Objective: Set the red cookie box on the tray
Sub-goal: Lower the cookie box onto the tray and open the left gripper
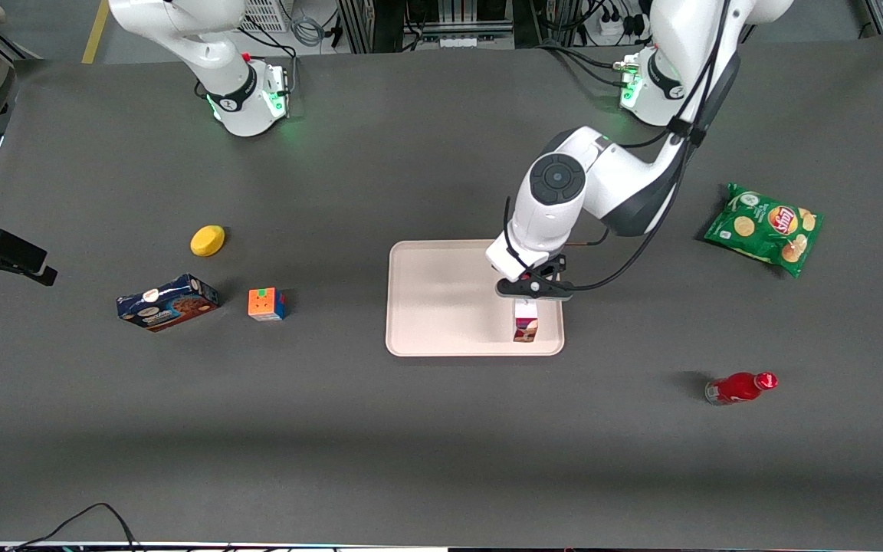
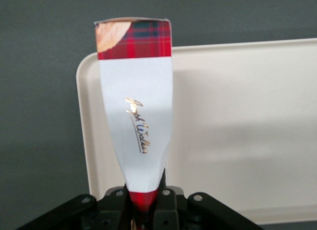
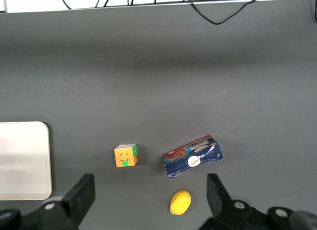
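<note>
The red cookie box (image 1: 526, 323) (image 2: 137, 106), dark-red plaid with a white label panel, is held by one end over the tray (image 1: 441, 307) (image 2: 237, 126). It hangs over the tray's end toward the working arm, its lower end close to or on the tray surface; contact cannot be told. My left gripper (image 1: 527, 295) (image 2: 144, 205) is shut on the box's upper end, black fingers (image 2: 167, 203) pressing its two sides. The box's far end sticks out past the tray's corner in the left wrist view.
A blue cookie box (image 1: 168, 302), a colour cube (image 1: 266, 303) and a yellow object (image 1: 208, 240) lie toward the parked arm's end. A green chip bag (image 1: 766, 227) and a red bottle (image 1: 739, 387) lie toward the working arm's end.
</note>
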You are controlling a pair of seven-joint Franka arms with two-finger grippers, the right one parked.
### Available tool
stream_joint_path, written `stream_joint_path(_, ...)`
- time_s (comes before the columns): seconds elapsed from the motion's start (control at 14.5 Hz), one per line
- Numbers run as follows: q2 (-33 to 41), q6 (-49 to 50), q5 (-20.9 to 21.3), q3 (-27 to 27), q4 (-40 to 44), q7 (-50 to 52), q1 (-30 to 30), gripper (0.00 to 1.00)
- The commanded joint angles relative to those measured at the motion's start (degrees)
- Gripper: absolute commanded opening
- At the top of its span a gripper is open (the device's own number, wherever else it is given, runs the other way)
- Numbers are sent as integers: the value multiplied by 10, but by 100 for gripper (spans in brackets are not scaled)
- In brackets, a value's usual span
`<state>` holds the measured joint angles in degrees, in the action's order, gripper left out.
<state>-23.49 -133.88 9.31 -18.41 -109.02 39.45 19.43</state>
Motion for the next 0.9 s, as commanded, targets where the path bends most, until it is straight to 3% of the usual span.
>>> stream_joint_path(0.0, -8, -81, 31, 12, -54, 28, 0, 5)
stream_joint_path(0.34, -44, -118, 32, 29, -53, 29, 1, 7)
stream_joint_path(0.55, -47, -118, 32, 35, -52, 29, 2, 14)
stream_joint_path(0.69, -51, -119, 32, 35, -51, 29, 2, 48)
stream_joint_path(0.83, -51, -120, 32, 35, -50, 29, 1, 96)
